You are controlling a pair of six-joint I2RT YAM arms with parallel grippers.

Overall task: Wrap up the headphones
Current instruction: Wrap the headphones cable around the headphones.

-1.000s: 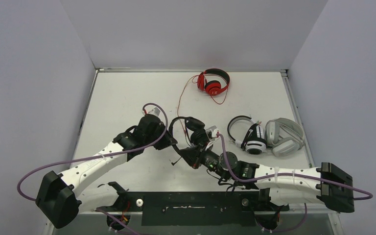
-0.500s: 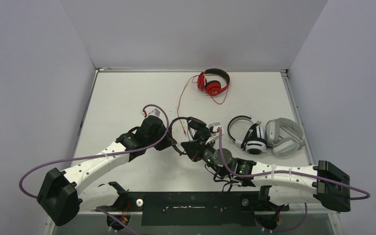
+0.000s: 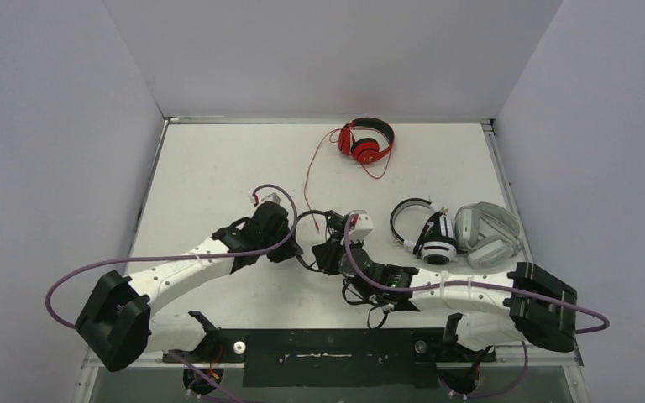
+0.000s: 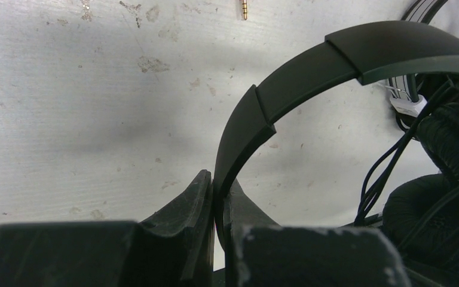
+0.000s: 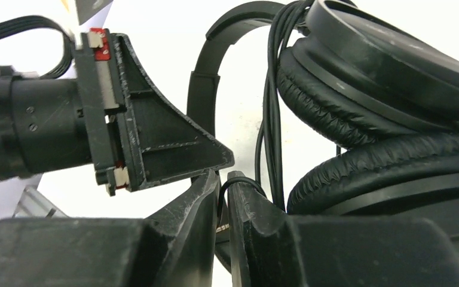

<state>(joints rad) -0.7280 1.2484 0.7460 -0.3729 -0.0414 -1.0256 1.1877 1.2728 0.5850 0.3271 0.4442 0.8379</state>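
Observation:
The all-black headphones (image 3: 329, 225) are held above the table's middle between my two grippers. My left gripper (image 4: 220, 194) is shut on their black headband (image 4: 287, 84), which arches up and right in the left wrist view. My right gripper (image 5: 223, 179) is slightly open, their thin black cable (image 5: 273, 119) looped over one fingertip beside the ear cushions (image 5: 382, 161). The left gripper (image 3: 292, 248) and the right gripper (image 3: 327, 252) nearly meet in the top view. The red headphones (image 3: 366, 140), the white-and-black headphones (image 3: 427, 231) and the light grey headphones (image 3: 489, 235) lie untouched.
The red cable (image 3: 311, 172) trails down from the red headphones toward the left arm; its gold plug (image 4: 244, 9) lies on the table. The left gripper's body (image 5: 125, 131) sits close in front of the right wrist camera. White walls enclose the table (image 3: 210, 159).
Both grippers have moved lower around the black headphones. The right arm has swung left and its wrist has turned; the left gripper has shifted slightly right and nearer.

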